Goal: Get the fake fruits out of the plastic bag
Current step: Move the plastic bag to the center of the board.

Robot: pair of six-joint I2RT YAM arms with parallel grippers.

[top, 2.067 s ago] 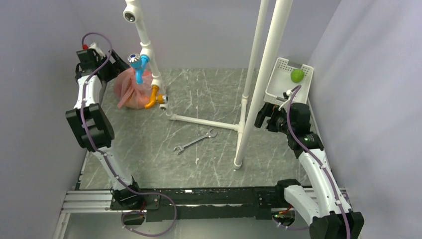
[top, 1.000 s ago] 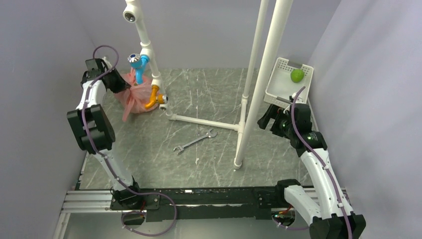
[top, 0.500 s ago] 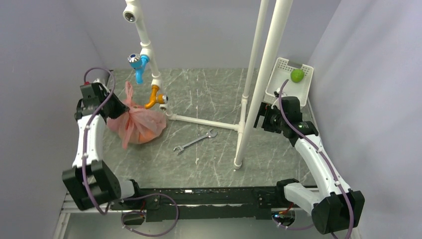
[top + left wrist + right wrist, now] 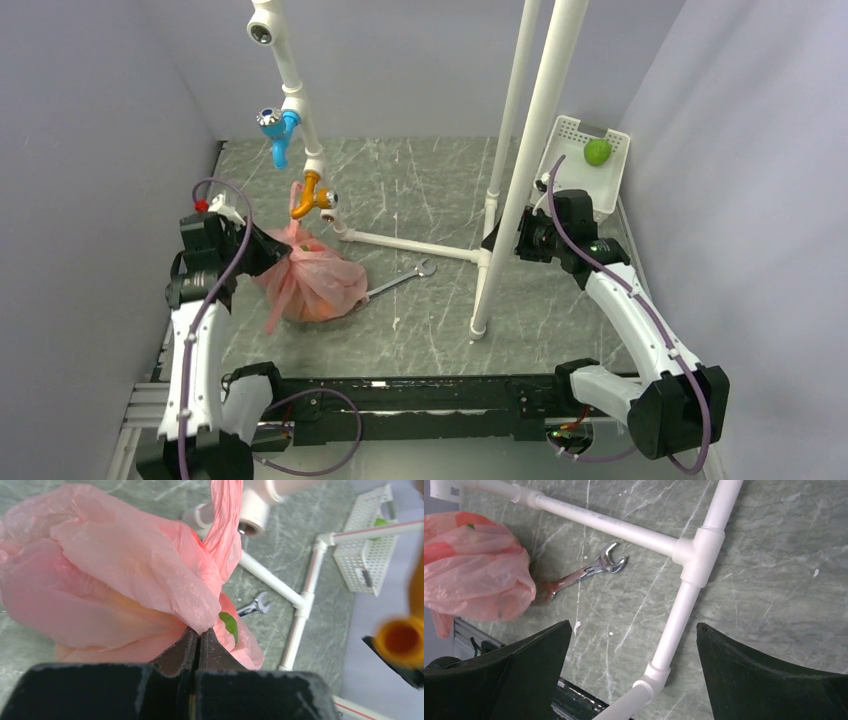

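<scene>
The pink plastic bag (image 4: 315, 285) bulges at the left of the table, its gathered top pinched in my left gripper (image 4: 268, 250). In the left wrist view the gripper (image 4: 199, 632) is shut on a fold of the bag (image 4: 100, 580), and a green leaf (image 4: 229, 622) shows beside the fingers. The fake fruits stay inside the bag, showing only as orange (image 4: 322, 312) and red (image 4: 439, 550) patches through the film. My right gripper (image 4: 503, 238) hangs open and holds nothing near the tall white pole. Seen from its own wrist, the gripper (image 4: 633, 626) is over the floor pipe.
A steel wrench (image 4: 395, 283) lies mid-table, its handle end under the bag's edge (image 4: 519, 587). A white pipe frame (image 4: 410, 245) runs across the floor with tall poles (image 4: 520, 190) and blue (image 4: 275, 125) and orange (image 4: 305, 200) fittings. A white basket (image 4: 565, 175) with a lime-green fruit (image 4: 597, 152) sits back right.
My left arm has carried the bag from the back-left corner by the pipe fittings forward and right to the wrench. My right arm has shifted only slightly left toward the pole.
</scene>
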